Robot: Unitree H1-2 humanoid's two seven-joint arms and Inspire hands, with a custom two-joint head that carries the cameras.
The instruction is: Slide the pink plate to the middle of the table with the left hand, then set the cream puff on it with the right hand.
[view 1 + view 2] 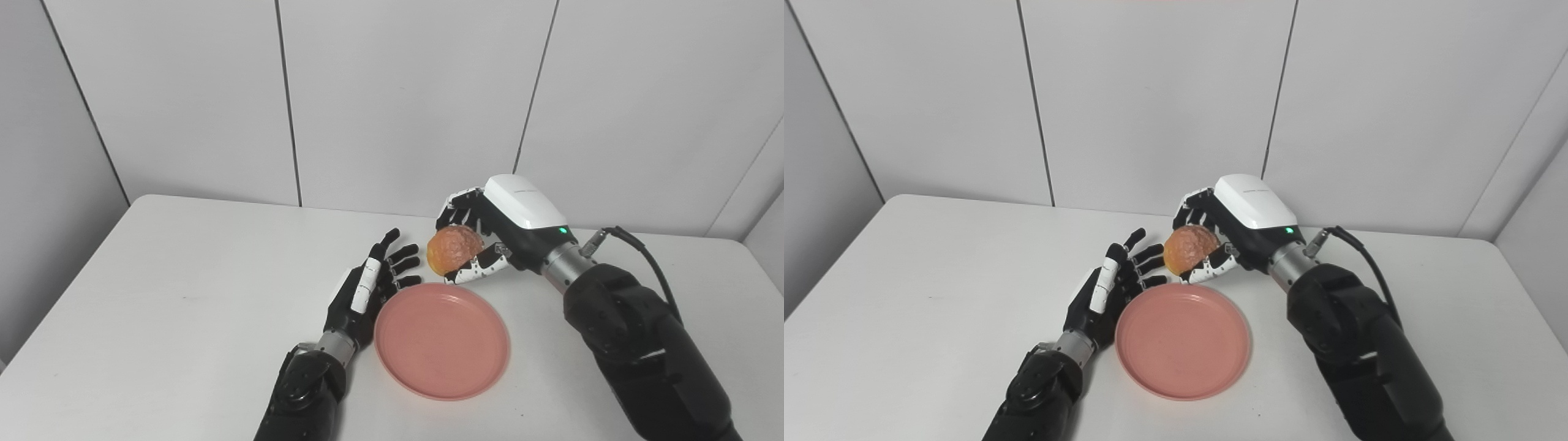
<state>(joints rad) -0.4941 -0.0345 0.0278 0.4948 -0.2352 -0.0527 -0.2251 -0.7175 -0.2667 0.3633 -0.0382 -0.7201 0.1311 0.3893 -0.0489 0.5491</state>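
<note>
A rough, golden-brown cream puff [454,246] is held in the curled fingers of the glossy black-and-white right hand [490,236] just above the far rim of a smooth, round pink plate [442,340], beside which the empty left hand [367,291] is spread wide on the matte white table [153,306].

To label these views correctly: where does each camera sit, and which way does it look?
Left eye view: on the head, looking down and forward at the white table; both arms enter from below.
Right eye view: beside it, slightly to the right, facing the same way.
Both share: pink plate, cream puff in right hand, left hand open beside plate.
</note>
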